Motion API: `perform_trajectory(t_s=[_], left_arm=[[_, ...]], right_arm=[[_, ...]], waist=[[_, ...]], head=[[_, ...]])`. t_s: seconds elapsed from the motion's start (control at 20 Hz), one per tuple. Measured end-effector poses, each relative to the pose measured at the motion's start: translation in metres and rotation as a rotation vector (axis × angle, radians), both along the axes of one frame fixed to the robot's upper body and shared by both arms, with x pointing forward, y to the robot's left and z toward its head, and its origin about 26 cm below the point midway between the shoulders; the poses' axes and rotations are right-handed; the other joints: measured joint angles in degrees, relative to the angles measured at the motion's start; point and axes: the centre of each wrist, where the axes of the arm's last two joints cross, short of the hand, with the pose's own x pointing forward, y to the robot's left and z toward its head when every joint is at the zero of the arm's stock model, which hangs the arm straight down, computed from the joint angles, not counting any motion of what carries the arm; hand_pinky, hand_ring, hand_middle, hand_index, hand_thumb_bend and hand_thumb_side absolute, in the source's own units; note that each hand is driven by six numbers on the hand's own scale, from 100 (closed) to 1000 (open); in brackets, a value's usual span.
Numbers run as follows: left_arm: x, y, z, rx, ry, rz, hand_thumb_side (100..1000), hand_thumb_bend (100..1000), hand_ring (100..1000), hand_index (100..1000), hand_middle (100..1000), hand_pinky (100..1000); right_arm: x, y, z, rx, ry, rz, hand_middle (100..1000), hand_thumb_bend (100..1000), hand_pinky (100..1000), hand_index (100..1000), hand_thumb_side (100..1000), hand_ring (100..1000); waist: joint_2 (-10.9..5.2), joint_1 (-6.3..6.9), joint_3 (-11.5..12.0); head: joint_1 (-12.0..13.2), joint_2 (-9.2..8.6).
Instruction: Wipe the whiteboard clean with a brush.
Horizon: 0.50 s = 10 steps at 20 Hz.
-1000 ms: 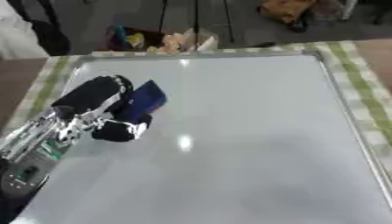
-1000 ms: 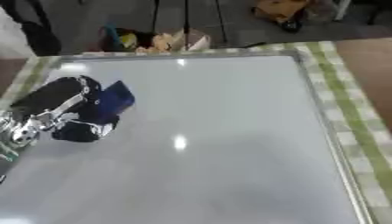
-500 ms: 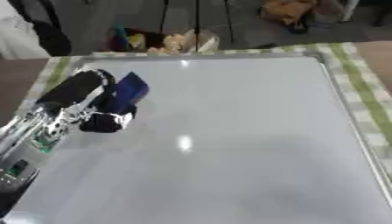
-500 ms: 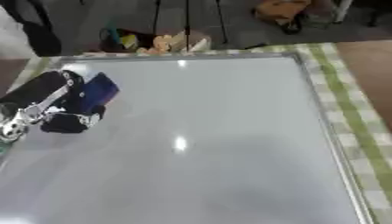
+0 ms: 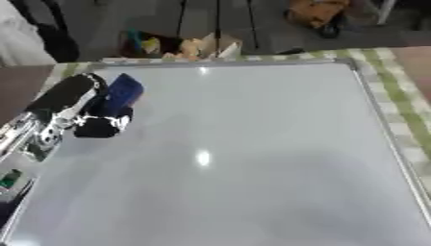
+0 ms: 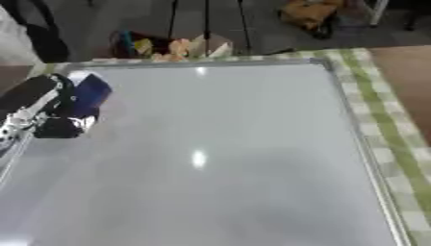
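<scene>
A large whiteboard (image 5: 252, 144) with a silver frame covers most of the table, and its surface shows no marks. My left hand (image 5: 76, 108) comes in from the left edge and is curled round a dark blue brush (image 5: 122, 93), which it presses against the board near the far left corner. The right hand shows in neither view.
A green-and-white checked cloth (image 5: 396, 91) lies under the board along its right side. Beyond the far edge stand tripod legs (image 5: 217, 21) and a heap of colourful items (image 5: 181, 45) on the floor.
My left hand has slid the brush up and to the left across the board, toward the far left corner. The camera view has hardly shifted.
</scene>
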Motion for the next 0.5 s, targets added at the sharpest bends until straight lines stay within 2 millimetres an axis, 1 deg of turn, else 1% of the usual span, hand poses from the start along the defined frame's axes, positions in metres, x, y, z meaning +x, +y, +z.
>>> perform_trajectory(t_s=[0.25,0.5], left_arm=[[0.005,0.009,-0.005,-0.031,0.019,0.031,399,170,553,163,491,356],[0.009,0.013,-0.008,-0.054,0.031,0.034,412,169,551,163,488,353]], right_arm=[[0.000,0.000,0.000,-0.005,0.002,-0.002,545,100,733,785,816,678],[0.000,0.000,0.000,-0.005,0.002,-0.002,546,100,733,784,816,679]], waist=[[0.01,0.00,0.11],[0.01,-0.19,0.09]], head=[[0.02,-0.01],[0.09,-0.03]])
